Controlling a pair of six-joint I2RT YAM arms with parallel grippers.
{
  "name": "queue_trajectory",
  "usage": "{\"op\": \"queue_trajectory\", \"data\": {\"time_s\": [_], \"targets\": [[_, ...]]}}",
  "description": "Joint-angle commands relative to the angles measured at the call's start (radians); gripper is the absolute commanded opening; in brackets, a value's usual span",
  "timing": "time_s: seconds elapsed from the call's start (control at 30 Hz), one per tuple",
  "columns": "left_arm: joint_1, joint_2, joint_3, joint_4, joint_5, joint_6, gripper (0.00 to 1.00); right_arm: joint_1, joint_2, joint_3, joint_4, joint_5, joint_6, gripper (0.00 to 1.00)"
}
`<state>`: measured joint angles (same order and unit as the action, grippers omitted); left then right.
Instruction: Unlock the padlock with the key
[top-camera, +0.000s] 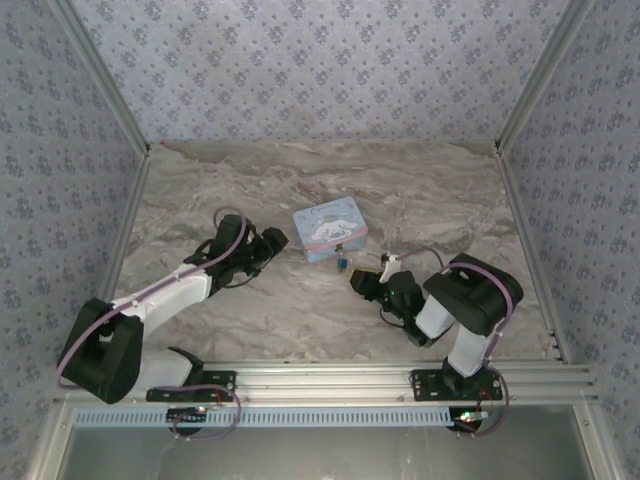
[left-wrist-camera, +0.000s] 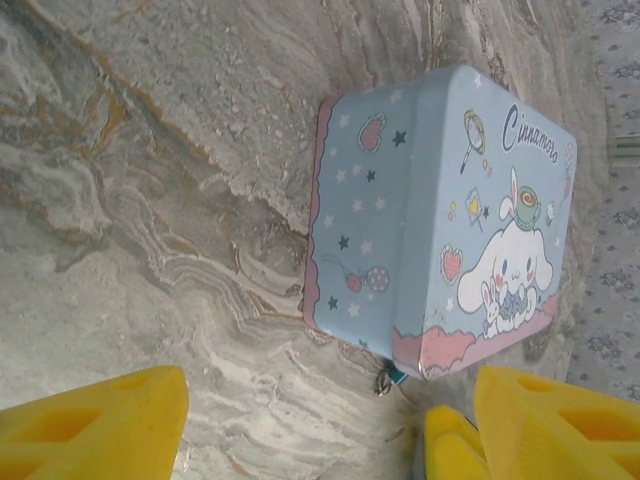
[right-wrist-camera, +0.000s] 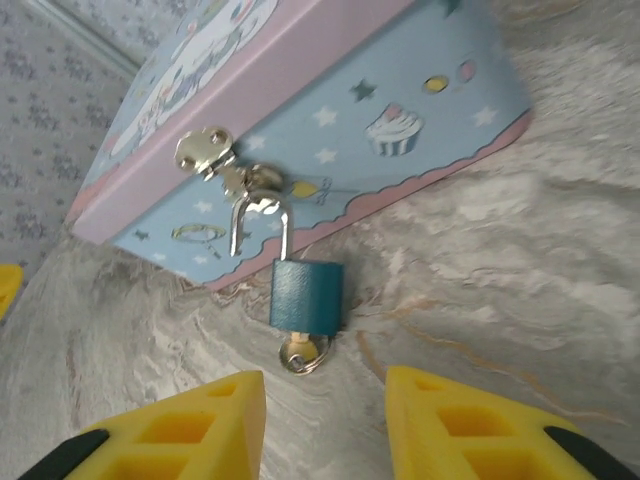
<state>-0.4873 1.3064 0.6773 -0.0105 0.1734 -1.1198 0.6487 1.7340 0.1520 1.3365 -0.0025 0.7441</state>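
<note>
One light blue cartoon-printed tin box (top-camera: 330, 228) sits mid-frame on the marble-patterned table (top-camera: 450, 190), lid down, contents hidden. One tiny blue-bodied padlock (right-wrist-camera: 306, 292) hangs by its thin metal shackle from the tin's silver-coloured hasp (right-wrist-camera: 205, 152), centre of the right wrist view, one small silver key (right-wrist-camera: 298, 353) in its underside. Two tools: the right tool (right-wrist-camera: 325, 405), lower centre, is spread just below the key, pinching nothing. The left tool (left-wrist-camera: 310, 420) is spread wide, clear of the tin.

Marbled tabletop (top-camera: 250, 180), floral-papered walls (top-camera: 320, 60)
</note>
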Motion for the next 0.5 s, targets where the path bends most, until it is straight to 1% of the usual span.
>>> {"op": "queue_trajectory", "data": {"time_s": [0.0, 0.07, 0.1, 0.2, 0.27, 0.37, 0.47], "targets": [[0.007, 0.042, 0.082, -0.03, 0.037, 0.08, 0.76, -0.046, -0.09, 0.002, -0.091, -0.058, -0.013, 0.4], [0.007, 0.083, 0.128, -0.043, 0.056, 0.112, 0.76, -0.078, -0.17, 0.026, -0.199, -0.12, -0.034, 0.42], [0.007, 0.106, 0.152, -0.045, 0.068, 0.13, 0.76, -0.089, -0.217, 0.044, -0.279, -0.146, -0.056, 0.43], [0.004, 0.171, 0.205, -0.055, 0.091, 0.159, 0.76, -0.131, -0.366, 0.091, -0.521, -0.228, -0.146, 0.54], [0.005, 0.213, 0.229, -0.051, 0.103, 0.163, 0.77, -0.168, -0.435, 0.113, -0.617, -0.291, -0.169, 0.59], [0.002, 0.267, 0.251, -0.025, 0.124, 0.161, 0.76, -0.213, -0.464, 0.159, -0.715, -0.406, -0.187, 0.65], [-0.002, 0.314, 0.284, -0.017, 0.142, 0.164, 0.75, -0.228, -0.446, 0.204, -0.784, -0.482, -0.199, 0.66]]}}
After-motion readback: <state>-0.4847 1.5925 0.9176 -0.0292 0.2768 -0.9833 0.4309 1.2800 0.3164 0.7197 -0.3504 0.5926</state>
